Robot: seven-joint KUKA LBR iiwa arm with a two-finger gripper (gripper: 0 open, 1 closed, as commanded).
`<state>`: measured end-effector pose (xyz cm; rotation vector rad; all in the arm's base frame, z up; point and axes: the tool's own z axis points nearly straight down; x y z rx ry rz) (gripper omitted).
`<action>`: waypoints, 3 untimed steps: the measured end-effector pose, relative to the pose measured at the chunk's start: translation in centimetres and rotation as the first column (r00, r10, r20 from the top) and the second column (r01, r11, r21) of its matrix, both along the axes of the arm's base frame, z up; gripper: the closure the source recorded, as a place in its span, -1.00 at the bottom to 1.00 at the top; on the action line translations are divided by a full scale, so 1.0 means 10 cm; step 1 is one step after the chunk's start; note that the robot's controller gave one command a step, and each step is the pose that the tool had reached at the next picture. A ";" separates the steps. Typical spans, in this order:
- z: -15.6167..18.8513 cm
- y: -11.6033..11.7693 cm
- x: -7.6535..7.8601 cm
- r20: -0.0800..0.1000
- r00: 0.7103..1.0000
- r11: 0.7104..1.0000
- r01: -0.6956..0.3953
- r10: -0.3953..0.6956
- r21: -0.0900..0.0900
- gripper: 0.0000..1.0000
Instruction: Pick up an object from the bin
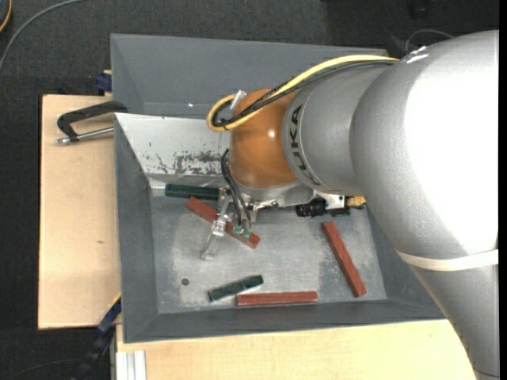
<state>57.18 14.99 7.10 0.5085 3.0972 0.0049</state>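
The grey bin (170, 252) has sticks on its floor. The back green stick (190, 190) lies by the far wall, with the middle red stick (200, 208) just beside it. The right red stick (343, 258) lies tilted. The front green stick (235, 288) and front red stick (276, 298) lie close together.

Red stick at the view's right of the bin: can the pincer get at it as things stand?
Probably yes. That red stick lies alone on bare floor with nothing on it; the pincer is mid-bin over the centre red stick.
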 end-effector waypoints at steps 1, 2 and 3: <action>0.00 0.00 0.00 0.000 1.000 1.000 0.000 0.000 0.000 1.00; 0.25 0.01 0.01 0.004 1.000 1.000 0.000 0.000 0.001 1.00; 0.76 0.02 0.03 0.007 1.000 1.000 -0.002 0.002 0.001 1.00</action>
